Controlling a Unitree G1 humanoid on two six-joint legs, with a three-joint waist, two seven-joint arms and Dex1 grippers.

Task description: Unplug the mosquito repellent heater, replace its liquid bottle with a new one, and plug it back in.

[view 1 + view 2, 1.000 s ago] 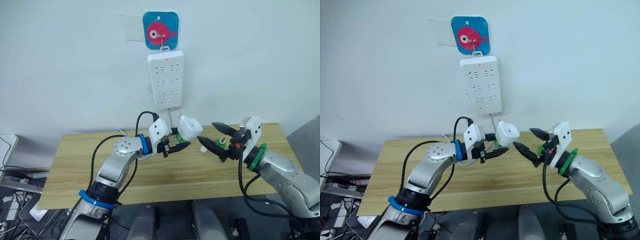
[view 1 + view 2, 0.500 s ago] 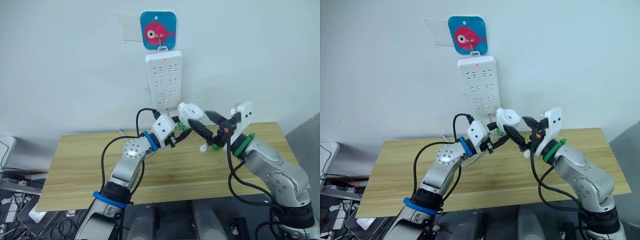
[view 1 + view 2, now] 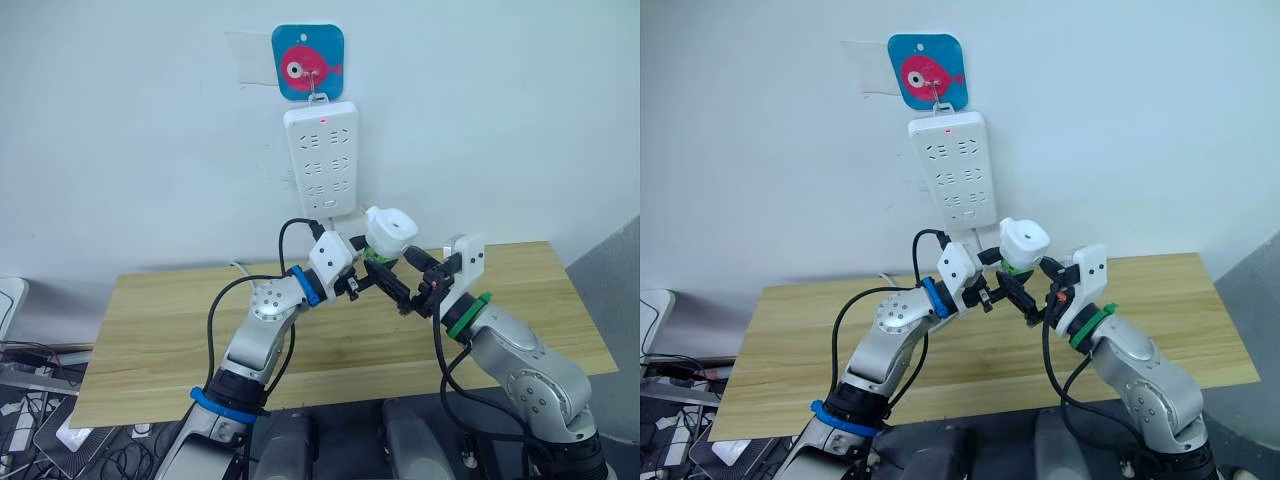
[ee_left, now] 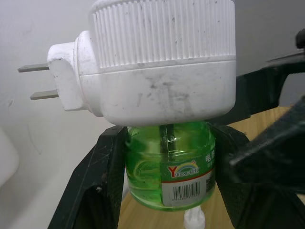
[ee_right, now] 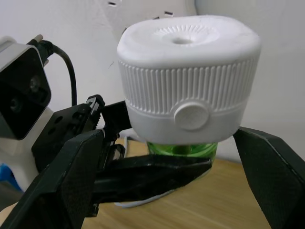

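Note:
The white mosquito repellent heater (image 3: 391,230) is held in the air just below the power strip, with a green liquid bottle (image 4: 169,171) screwed in under it. Its two prongs (image 4: 35,81) are bare and point toward the wall. My left gripper (image 3: 372,268) is shut on the bottle, one black finger (image 4: 95,191) on each side. My right gripper (image 3: 402,276) is open, and its fingers (image 5: 271,171) straddle the heater (image 5: 186,81) from the other side without touching it.
The white power strip (image 3: 322,160) hangs on the wall from a blue fish hook (image 3: 308,62), with its red light on. The wooden table (image 3: 150,330) lies below both arms. A small white object (image 4: 193,220) sits on the table beneath the bottle.
My left arm has lifted the heater and bottle up toward the power strip. My right gripper has moved left and closed in, so its open fingers now flank the heater.

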